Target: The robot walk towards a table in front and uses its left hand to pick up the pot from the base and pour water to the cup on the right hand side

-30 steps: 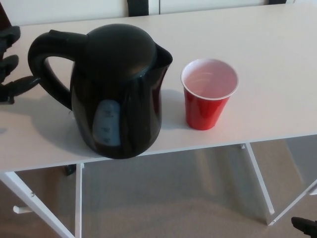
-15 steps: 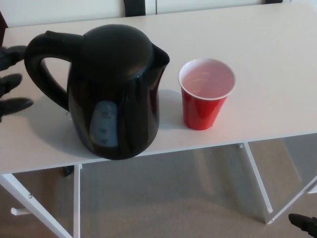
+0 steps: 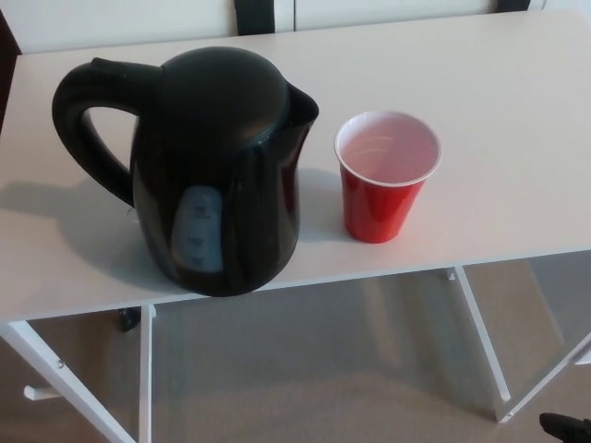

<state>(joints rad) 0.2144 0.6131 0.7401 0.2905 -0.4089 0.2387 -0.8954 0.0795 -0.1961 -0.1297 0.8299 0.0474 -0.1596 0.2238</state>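
Beige carpet and the white legs of the table occupy the near field. At the bottom right corner a small dark shape shows; it is a fingertip of the robot's right hand.

On the table, the black pot stands upright near the front edge. Its handle points to the robot's left, its spout toward the red cup. No separate base is distinguishable under the pot. The cup stands upright just beside the pot, not touching it, on the robot's right. Its white interior shows no water that can be made out.

Only a fingertip of the right hand is in view, so finger state cannot be told.

Step in hand, as judged: moving the left hand away from the pot; the pot is not held. The next move calls for keeping the left hand clear and leaving the pot standing on the table. The close spacing risks knocking the light cup.

Beyond the table's far edge, a dark vertical strip splits a pale wall.
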